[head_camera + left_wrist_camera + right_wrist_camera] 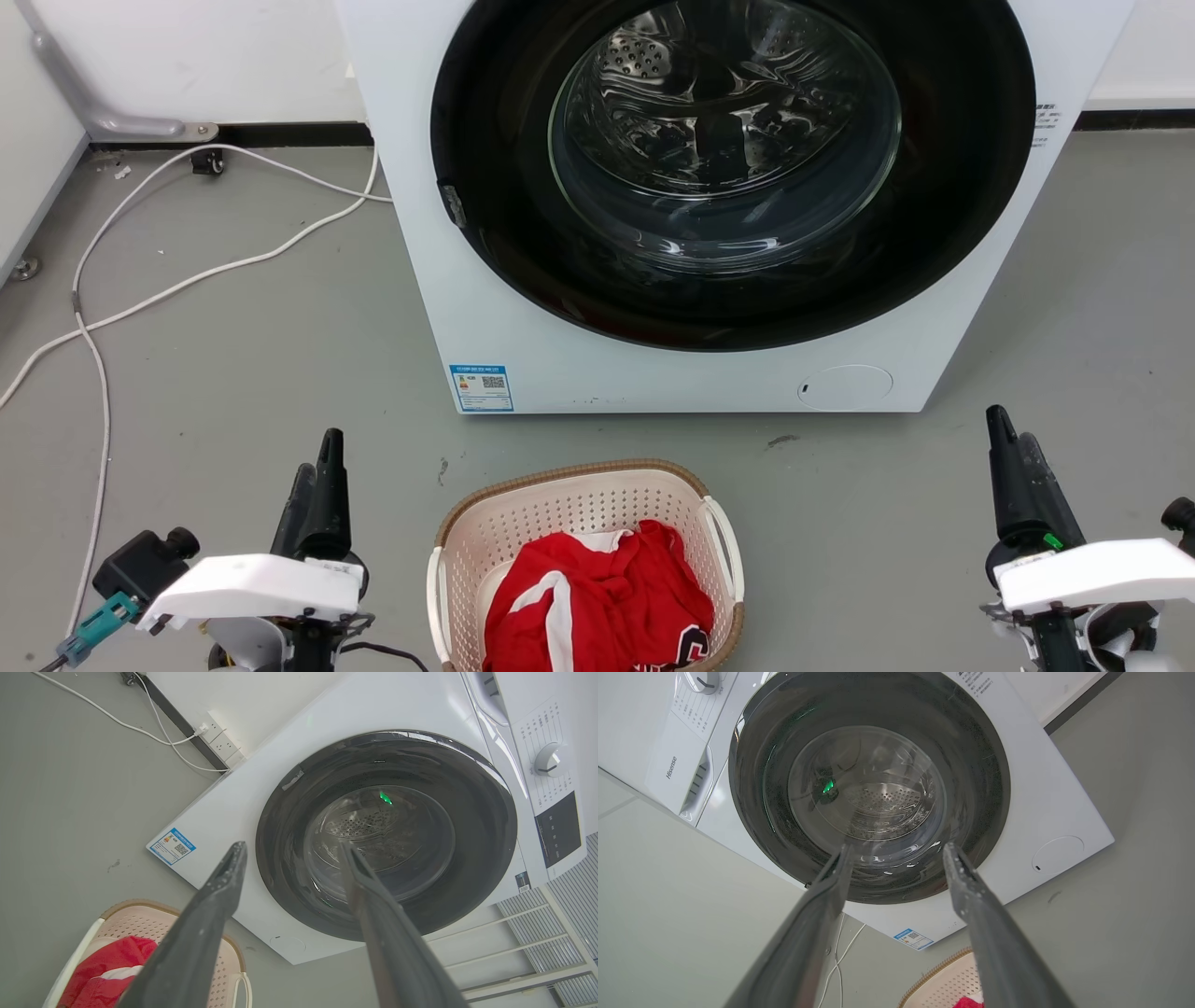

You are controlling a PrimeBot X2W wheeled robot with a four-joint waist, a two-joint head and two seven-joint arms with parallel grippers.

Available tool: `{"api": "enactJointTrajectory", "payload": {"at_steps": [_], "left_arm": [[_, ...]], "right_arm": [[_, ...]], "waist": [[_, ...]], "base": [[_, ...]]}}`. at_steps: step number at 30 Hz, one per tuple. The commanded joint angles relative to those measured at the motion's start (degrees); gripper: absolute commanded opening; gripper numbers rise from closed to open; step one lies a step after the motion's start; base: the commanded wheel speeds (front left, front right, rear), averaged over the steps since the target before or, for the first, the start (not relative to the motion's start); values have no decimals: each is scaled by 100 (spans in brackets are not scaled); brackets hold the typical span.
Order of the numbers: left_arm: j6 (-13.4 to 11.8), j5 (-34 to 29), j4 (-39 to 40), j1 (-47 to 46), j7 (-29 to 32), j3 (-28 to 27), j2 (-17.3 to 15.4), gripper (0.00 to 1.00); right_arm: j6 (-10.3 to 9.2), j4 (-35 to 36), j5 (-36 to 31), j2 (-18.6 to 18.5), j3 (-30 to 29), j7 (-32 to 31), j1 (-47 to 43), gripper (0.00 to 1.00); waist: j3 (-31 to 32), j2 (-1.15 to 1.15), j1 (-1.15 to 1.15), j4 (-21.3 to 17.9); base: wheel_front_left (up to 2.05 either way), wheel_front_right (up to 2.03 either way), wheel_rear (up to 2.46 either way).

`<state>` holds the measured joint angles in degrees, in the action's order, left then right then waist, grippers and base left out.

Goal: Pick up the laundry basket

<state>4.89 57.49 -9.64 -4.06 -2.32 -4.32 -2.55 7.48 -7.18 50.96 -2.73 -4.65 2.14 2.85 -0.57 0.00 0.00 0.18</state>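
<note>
1. Cream-white perforated plastic laundry basket (579, 511), rounded-rectangular with a brown woven-look rim. It stands on the grey floor (233, 373) directly in front of the white front-loading washing machine (523, 345), below the left half of its round door and not yet lifted. This is probably a spot chosen for loading the drum. Its two white side handles (726, 546) face outward, one toward each arm.

2. Crumpled red garment with white stripes (597, 597), heaped inside the basket.

3. The left claw (319, 467) is in front of the washing machine's left corner. Its fingers are apart and hold nothing.

4. The right claw (1013, 443) is in front of the washing machine's right corner, also parted and empty. Both claws sit well apart from the basket and flank it. This looks like a ready stance for a two-handle lift, and each claw would need to come inward to its handle.

5. Writing. The brand "Hisense" (671, 767) appears on the washing machine's upper panel. A blue-bordered sticker with a QR code (482, 387) sits at the lower left of the washing machine's front, with print too small to read. The print beside the door's upper right and around the white round dial (546, 759) is also unreadable.

6. Loose white cables (187, 280) lie on the floor to the left of the washing machine.
</note>
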Motion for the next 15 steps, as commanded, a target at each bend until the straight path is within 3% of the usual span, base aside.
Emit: {"api": "enactJointTrajectory", "payload": {"at_steps": [1,15], "left_arm": [[-16,-335,113,-30,-71,35,-24,100],[39,-1521,266,94,-335,116,-28,100]], "right_arm": [[1,137,-332,-21,14,85,3,100],[1,350,-1746,-22,120,357,-129,100]], "waist": [[1,0,0,2],[2,0,0,5]], "base": [[0,0,0],[0,0,0]]}}
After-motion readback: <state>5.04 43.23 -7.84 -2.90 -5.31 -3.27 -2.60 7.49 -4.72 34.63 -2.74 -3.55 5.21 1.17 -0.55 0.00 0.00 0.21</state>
